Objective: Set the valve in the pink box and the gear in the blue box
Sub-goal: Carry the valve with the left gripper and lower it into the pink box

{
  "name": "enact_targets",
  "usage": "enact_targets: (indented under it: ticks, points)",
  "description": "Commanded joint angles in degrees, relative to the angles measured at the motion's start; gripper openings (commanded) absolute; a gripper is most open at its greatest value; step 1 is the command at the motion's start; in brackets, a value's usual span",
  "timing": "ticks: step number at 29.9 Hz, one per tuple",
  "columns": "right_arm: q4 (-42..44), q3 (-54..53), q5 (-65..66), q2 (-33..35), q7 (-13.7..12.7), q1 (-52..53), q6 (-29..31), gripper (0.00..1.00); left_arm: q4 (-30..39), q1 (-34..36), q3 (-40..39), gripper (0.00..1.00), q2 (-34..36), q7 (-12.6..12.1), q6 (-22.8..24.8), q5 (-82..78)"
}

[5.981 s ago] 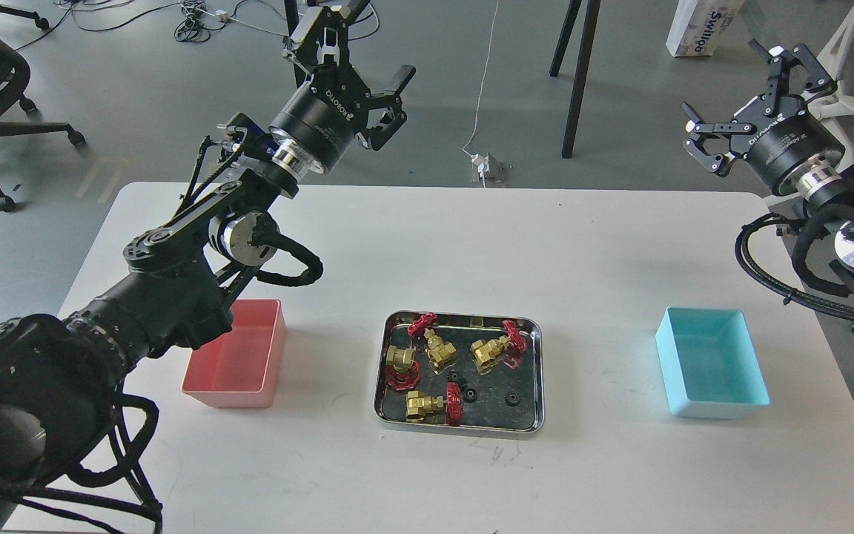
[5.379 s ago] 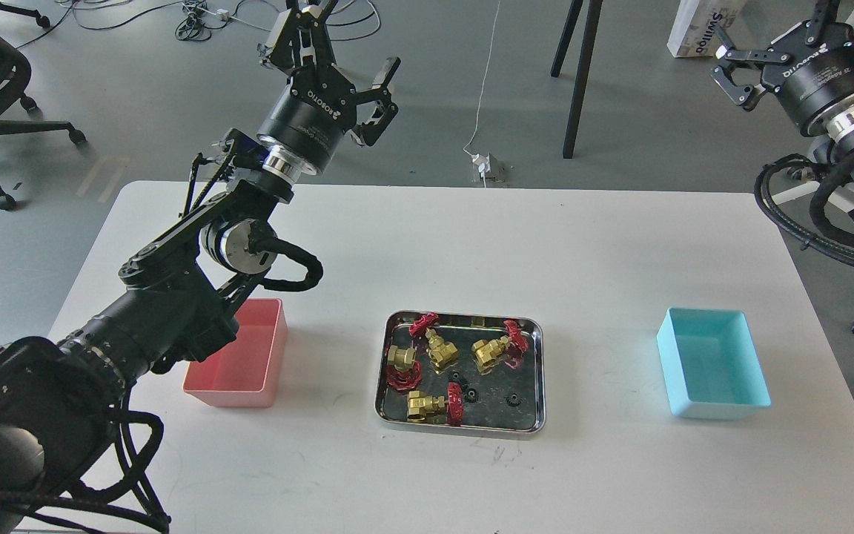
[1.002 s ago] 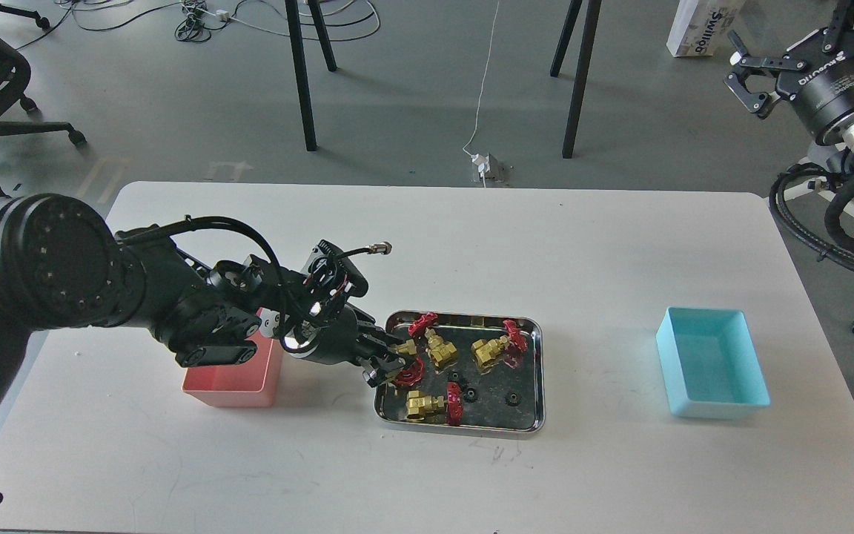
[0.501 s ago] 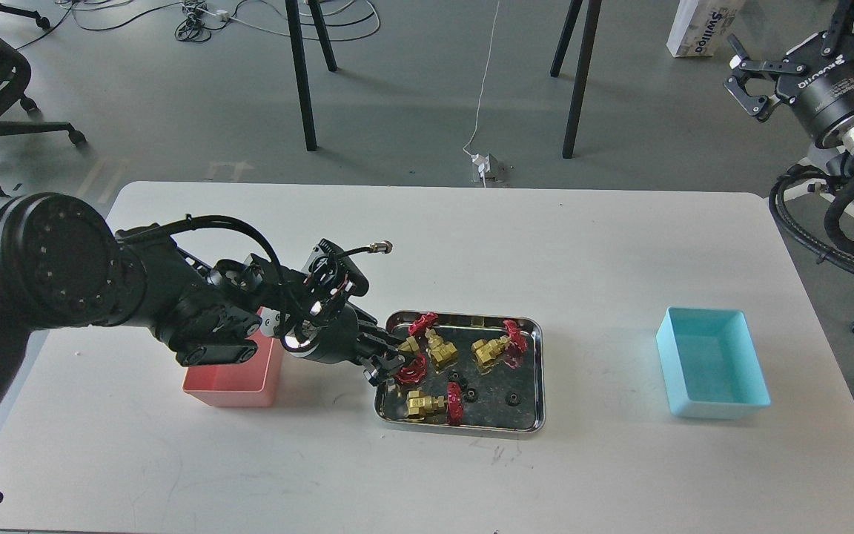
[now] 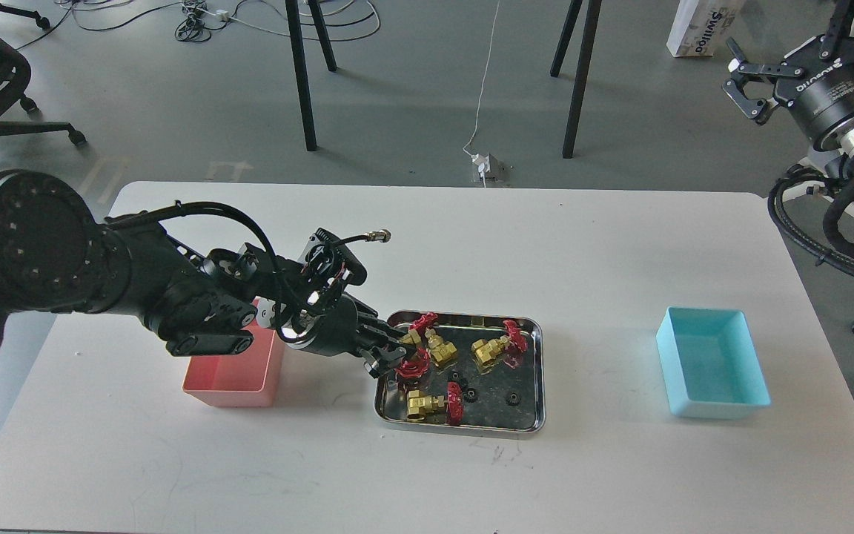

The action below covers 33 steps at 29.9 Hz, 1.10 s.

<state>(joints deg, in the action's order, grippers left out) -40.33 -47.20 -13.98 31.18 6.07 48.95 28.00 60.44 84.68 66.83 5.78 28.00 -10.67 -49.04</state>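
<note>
As left gripper (image 5: 397, 354) grips valve (image 5: 411, 357), steel tray (image 5: 464, 425) — gears (image 5: 471, 394) near.

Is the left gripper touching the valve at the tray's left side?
Touching: head view shows the left gripper fingers closed around the valve, lifted slightly in the steel tray.

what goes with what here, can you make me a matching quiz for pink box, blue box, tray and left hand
Things:
1. pink box
2. blue box
3. tray
4. left hand

Places or states:
A. at the tray's left end, closed on a valve
B. empty, on the table's right side
C. mid-table, holding valves and gears
D. partly hidden under the left arm

Pairs: 1-D, 2-B, 3-C, 4-A
</note>
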Motion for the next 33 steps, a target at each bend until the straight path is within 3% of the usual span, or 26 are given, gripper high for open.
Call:
enact_targets:
  ticks: [1, 6, 12, 15, 24, 29, 33]
  points:
    - [-0.1, -0.08, 0.0, -0.07, 0.0, 0.0, 0.0, 1.0, 1.52, 1.63, -0.21, 0.21, 0.89, 0.0, 0.04, 0.0]
    - [-0.8, -0.35, 0.0, -0.68, -0.09, 1.14, 0.0, 1.0, 6.0, 3.74, -1.26, 0.21, 5.1, 0.0, 0.04, -0.09]
    - [-7.31, 1.49, 0.35, -0.41, -1.75, 9.22, -20.06, 1.0, 13.82, 7.43, -3.46, 0.21, 15.2, 0.0, 0.04, -1.58]
    - [-7.31, 3.95, 0.35, -1.12, -2.64, 12.47, -24.39, 1.0, 16.9, 9.45, -3.81, 0.21, 20.39, 0.0, 0.04, -2.11]
    - [-7.31, 4.84, 0.26, -3.58, -2.64, 12.48, -24.22, 1.0, 19.63, 13.41, -3.55, 0.21, 35.43, 0.0, 0.3, -7.11]
    - [-6.96, 4.75, 0.26, -3.58, -2.64, 12.13, -24.13, 1.0, 19.28, 12.01, -2.67, 0.21, 37.19, 0.0, 0.83, -10.63]
    - [-6.96, 4.75, 0.26, -3.58, -2.64, 11.52, -24.05, 1.0, 17.97, 6.92, -3.46, 0.22, 39.13, 0.0, 0.65, -11.51]
